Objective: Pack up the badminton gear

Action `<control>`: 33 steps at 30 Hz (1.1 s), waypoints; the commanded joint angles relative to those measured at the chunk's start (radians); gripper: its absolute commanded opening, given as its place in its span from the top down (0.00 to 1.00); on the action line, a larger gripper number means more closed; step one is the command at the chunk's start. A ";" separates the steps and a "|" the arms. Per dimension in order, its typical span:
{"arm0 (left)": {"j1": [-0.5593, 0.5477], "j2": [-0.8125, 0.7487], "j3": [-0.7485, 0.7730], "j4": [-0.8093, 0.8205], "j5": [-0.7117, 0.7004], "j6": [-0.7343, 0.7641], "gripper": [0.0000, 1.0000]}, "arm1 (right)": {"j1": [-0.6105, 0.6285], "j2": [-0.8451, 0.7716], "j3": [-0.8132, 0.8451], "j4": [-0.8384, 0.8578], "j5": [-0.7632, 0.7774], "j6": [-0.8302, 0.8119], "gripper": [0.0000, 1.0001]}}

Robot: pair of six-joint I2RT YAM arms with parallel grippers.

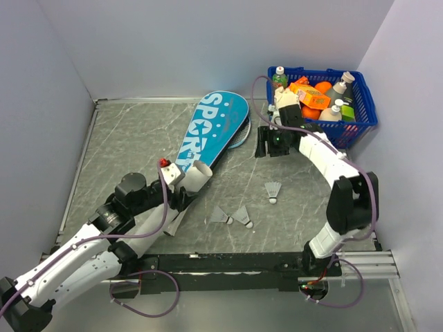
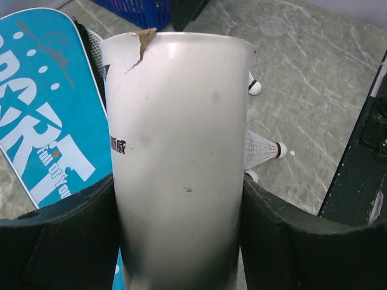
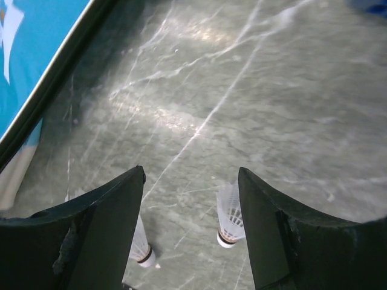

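White tube [image 2: 181, 121] we see clamped in left gripper [image 2: 181, 202]; right gripper [image 3: 192, 175] spread wide, empty, over table [image 3: 254, 90].

CLEAR: table [image 1: 118, 145] left of bag [image 1: 211, 128], wide lane | BLOCKED: centre-front, three shuttlecocks [image 1: 273, 191] scattered, narrow gaps between | BLOCKED: rear-right corner, basket [image 1: 360, 121] | BLOCKED: tube [image 1: 194, 181] at bag's near end

Top view: even, diffuse overhead light; soft, faint shadows on the table [image 1: 138, 138]; sharp throughout.
Left wrist view: white tube [image 2: 181, 169] fills the middle of the frame, with a faint sheen along its face, darkening toward the near edge.
Right wrist view: whole frame soft; streaky glare on the table, far part blurred most.
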State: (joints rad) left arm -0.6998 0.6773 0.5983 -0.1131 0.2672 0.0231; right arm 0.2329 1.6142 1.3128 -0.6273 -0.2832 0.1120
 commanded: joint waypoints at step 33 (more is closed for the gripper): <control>0.000 -0.058 0.018 0.015 -0.039 -0.097 0.99 | 0.008 0.004 -0.165 -0.135 0.029 -0.005 0.30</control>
State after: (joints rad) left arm -0.6998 0.6235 0.5987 -0.1146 0.2298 -0.0166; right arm 0.2379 1.6871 1.1797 -0.7643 -0.2996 0.0879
